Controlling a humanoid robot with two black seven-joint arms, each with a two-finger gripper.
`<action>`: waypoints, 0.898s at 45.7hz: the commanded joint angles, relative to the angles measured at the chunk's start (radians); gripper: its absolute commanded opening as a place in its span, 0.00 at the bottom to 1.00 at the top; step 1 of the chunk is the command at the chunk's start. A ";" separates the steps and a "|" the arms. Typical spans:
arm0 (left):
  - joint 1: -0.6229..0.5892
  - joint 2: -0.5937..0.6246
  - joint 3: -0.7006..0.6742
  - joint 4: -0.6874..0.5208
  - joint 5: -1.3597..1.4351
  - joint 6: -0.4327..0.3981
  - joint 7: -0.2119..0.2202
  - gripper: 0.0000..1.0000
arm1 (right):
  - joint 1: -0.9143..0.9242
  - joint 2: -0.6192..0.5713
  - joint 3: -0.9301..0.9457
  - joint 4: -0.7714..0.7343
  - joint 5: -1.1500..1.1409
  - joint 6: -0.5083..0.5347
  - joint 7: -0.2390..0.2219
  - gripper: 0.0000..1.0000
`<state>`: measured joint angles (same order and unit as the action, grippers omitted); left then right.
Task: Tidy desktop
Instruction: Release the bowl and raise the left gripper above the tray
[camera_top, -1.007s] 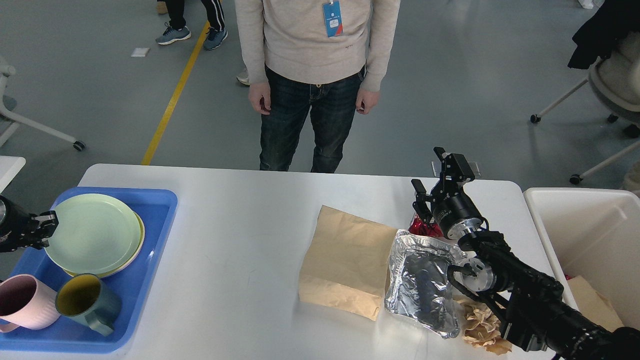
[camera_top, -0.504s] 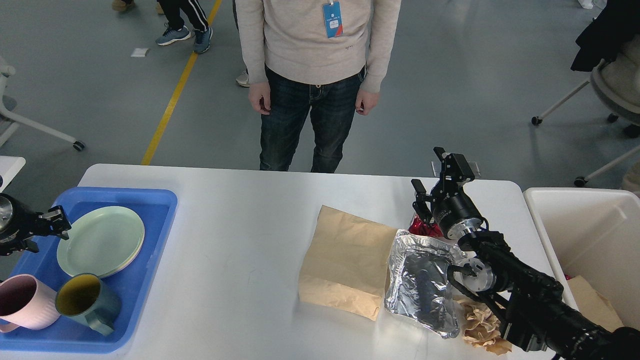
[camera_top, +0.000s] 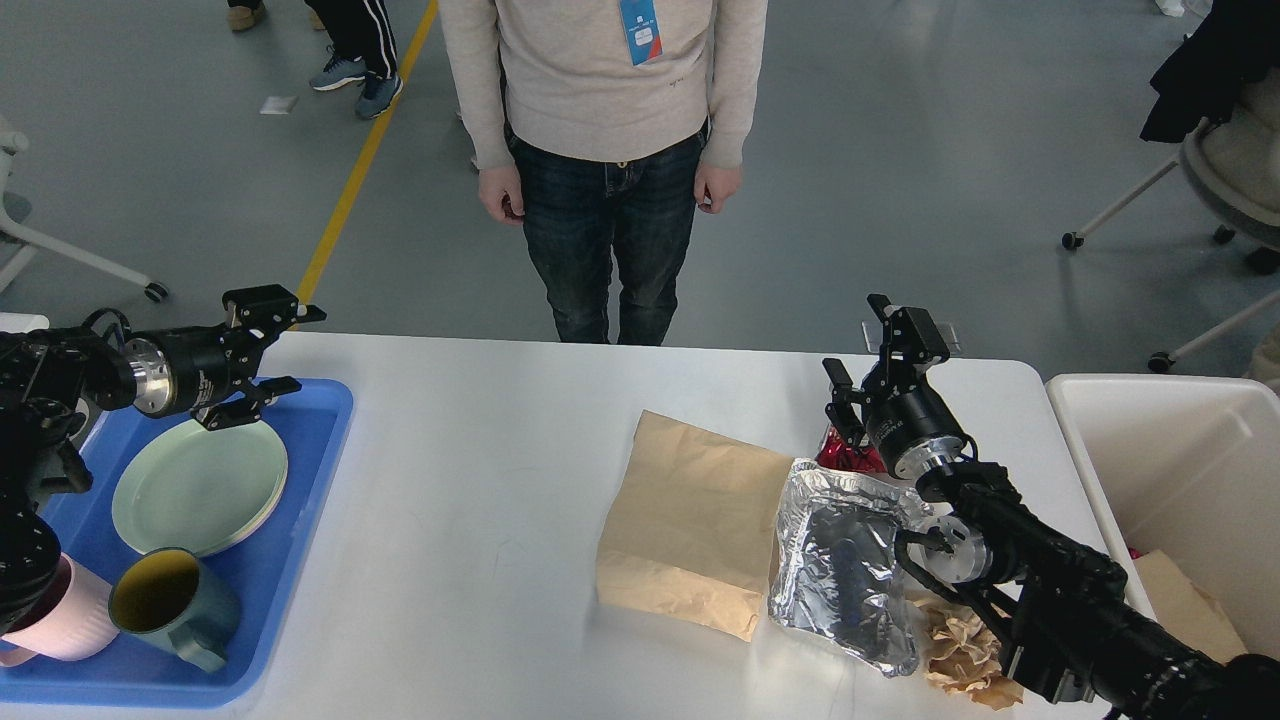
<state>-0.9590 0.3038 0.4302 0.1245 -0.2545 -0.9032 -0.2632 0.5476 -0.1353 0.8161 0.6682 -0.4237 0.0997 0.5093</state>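
Note:
The white desktop (camera_top: 480, 480) carries a flat brown paper bag (camera_top: 690, 510), a crumpled silver foil bag (camera_top: 845, 570), a red wrapper (camera_top: 843, 458) behind the foil, and crumpled brown paper (camera_top: 962, 652) at the front right. My right gripper (camera_top: 855, 335) is open and empty, hovering above the red wrapper near the far right edge. My left gripper (camera_top: 283, 350) is open and empty, above the far right corner of the blue tray (camera_top: 310, 470).
The blue tray holds stacked pale green plates (camera_top: 198, 485), a dark teal mug (camera_top: 172, 605) and a pink mug (camera_top: 55, 625). A white bin (camera_top: 1170, 450) with brown paper inside stands at the right. A person (camera_top: 600, 150) stands just behind the desktop's far edge.
My left arm has swung up and to the right, from the tray's left edge to over its far right corner. The plates have settled in the tray. The right arm has not moved.

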 joint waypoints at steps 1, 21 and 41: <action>0.026 -0.046 -0.388 0.000 0.000 0.010 -0.051 0.96 | 0.000 0.000 0.000 0.001 0.000 0.000 0.001 1.00; 0.033 -0.158 -0.912 0.000 -0.020 0.292 -0.062 0.96 | 0.000 0.000 0.000 0.001 -0.001 0.000 0.000 1.00; -0.040 -0.207 -1.032 0.000 -0.011 0.455 -0.097 0.96 | 0.000 0.000 0.000 0.001 0.000 0.000 0.000 1.00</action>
<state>-0.9915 0.0963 -0.6061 0.1242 -0.2691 -0.4493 -0.3324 0.5476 -0.1355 0.8161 0.6687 -0.4238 0.0997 0.5093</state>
